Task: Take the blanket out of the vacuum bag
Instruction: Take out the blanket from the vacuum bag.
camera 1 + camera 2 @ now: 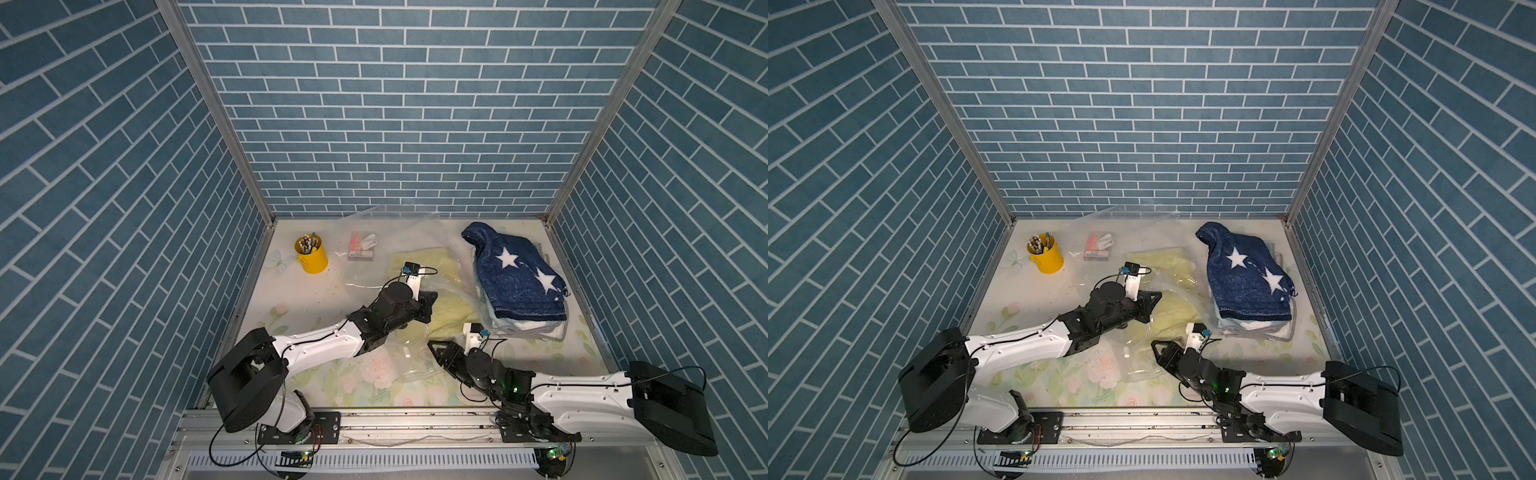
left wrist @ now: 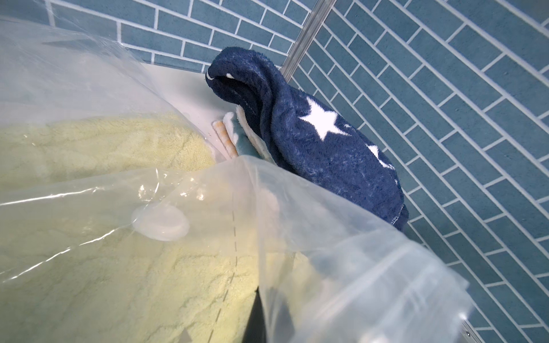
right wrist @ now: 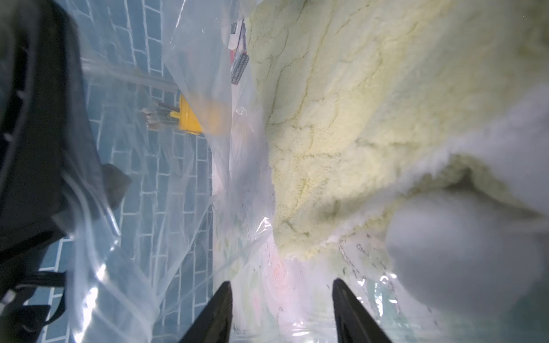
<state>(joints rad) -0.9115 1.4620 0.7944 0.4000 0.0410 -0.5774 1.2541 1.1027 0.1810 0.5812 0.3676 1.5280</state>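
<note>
The vacuum bag point(image 1: 411, 368) point(image 1: 1136, 374) lies crumpled across the middle of the table, clear and crinkly. The pale yellow blanket point(image 1: 419, 266) point(image 1: 1167, 262) point(image 2: 118, 267) point(image 3: 356, 104) is inside it. The bag's round white valve point(image 2: 160, 221) rests on the blanket, and a small white clip point(image 1: 407, 353) sits near the front. My left gripper point(image 1: 434, 297) point(image 1: 1158, 296) point(image 2: 258, 297) is shut on a sheet of the bag's plastic point(image 2: 341, 252), held up over the blanket. My right gripper point(image 1: 432, 345) point(image 1: 1154, 345) point(image 3: 282, 282) stands open at the blanket's near edge, with nothing between its fingers.
A navy blanket with white stars point(image 1: 519, 278) tops a stack of folded cloths point(image 1: 528, 330) at the right wall. A yellow pen cup point(image 1: 311, 257) stands at the back left, and a small stationery packet point(image 1: 363, 248) lies beside it under the bag's far plastic. Blue brick walls enclose three sides.
</note>
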